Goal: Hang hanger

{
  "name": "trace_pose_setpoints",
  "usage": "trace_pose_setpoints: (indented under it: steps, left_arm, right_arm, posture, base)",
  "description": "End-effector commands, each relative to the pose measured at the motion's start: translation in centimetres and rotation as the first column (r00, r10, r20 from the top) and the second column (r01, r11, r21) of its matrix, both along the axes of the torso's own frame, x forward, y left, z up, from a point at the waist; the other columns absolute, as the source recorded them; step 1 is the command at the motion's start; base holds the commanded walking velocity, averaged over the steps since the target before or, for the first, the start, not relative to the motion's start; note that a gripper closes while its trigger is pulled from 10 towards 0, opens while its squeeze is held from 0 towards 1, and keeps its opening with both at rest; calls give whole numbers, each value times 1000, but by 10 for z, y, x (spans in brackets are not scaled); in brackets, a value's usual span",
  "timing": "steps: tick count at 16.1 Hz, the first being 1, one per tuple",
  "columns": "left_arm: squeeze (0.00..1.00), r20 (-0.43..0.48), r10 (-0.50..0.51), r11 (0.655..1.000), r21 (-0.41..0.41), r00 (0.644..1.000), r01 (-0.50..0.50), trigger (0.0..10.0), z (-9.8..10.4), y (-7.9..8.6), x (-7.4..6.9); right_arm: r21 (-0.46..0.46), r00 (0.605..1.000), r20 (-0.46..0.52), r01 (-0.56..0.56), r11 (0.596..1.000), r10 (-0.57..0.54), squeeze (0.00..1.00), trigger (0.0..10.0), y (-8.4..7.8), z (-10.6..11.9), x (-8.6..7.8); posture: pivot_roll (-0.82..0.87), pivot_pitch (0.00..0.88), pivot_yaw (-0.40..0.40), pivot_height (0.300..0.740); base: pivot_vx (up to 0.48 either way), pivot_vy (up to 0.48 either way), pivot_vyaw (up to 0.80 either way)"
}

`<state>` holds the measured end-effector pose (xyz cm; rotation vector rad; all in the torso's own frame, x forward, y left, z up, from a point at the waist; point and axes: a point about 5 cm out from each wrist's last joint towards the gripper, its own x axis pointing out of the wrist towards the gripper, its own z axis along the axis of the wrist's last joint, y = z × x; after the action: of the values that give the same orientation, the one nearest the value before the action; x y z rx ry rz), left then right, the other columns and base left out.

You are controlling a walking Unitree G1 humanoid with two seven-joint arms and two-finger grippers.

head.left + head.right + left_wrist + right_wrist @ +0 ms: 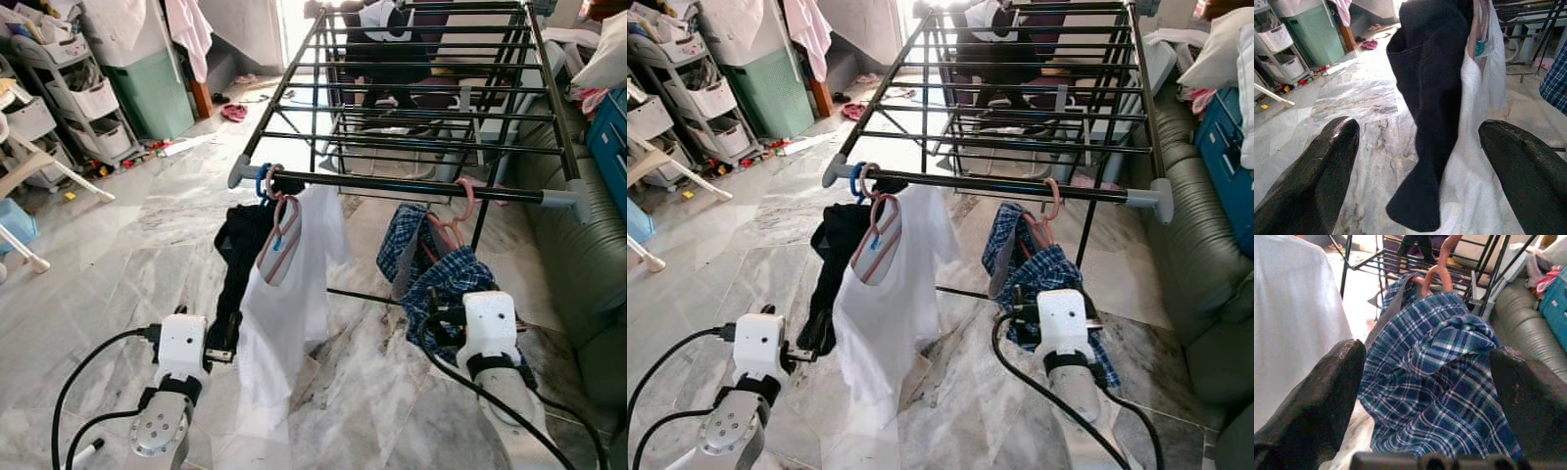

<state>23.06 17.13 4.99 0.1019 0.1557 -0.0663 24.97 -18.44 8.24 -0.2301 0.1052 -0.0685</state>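
Nearest to us are our two arms, raised toward the near rail (411, 186) of the drying rack (431, 78) that stands on the marble floor (147, 245). Our right pincer (1427, 396) is spread wide with nothing gripped; the blue plaid garment (1435, 382) sits between its fingers (1327, 396) but they are apart from the cloth. That garment rides on a pink hanger (453, 223) whose hook is over the rail near its right end — so the hanging looks done, and we judge the open fingers mean release.

Our left pincer (1418, 176) is equally open and empty, facing a black garment (1435, 98) that dangles near the rail's left end beside a white shirt (294, 294), each on its own hanger. Hooks over the rail carry the weight, letting the clothes drape freely to dry.
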Motion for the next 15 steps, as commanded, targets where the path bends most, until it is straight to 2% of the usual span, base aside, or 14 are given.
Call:
trace_pose_setpoints:
  steps: [1, 5, 10, 12, 15]
  left_arm:
    - [0, -14, 6, 1000, 0, 1000, -6, 10000, -2, 5, 1]
    - [0, -15, -13, 1000, -2, 1000, 13, 10000, -1, 4, 2]
    - [0, -17, -28, 1000, 0, 999, 28, 10000, -2, 1, 1]
    - [0, -29, -24, 1000, 5, 999, 24, 10000, -4, 1, 0]
    - [0, -32, -16, 999, 34, 999, 17, 10000, -5, 2, -1]
  right_arm:
    - [13, 1000, -4, -1, 1000, 1, 192, 10000, 2, 0, 3]
    - [14, 1000, -8, -4, 1000, 4, 153, 10000, 2, 0, 6]
    - [5, 1000, -10, -14, 1000, 14, 149, 10000, 2, -1, 8]
    - [3, 1000, -9, -20, 1000, 20, 149, 10000, 3, -1, 9]
    - [7, 999, -8, -37, 999, 37, 157, 10000, 6, -1, 9]
  posture:
    - [-159, 0, 83, 740]
    - [-159, 0, 83, 740]
    - [-156, 0, 76, 740]
    - [-150, 0, 73, 740]
    - [-149, 0, 75, 740]
  base:
    - [0, 401, -431]
    - [0, 455, -725]
    - [0, 480, -700]
    - [0, 384, 0]
    - [0, 0, 0]
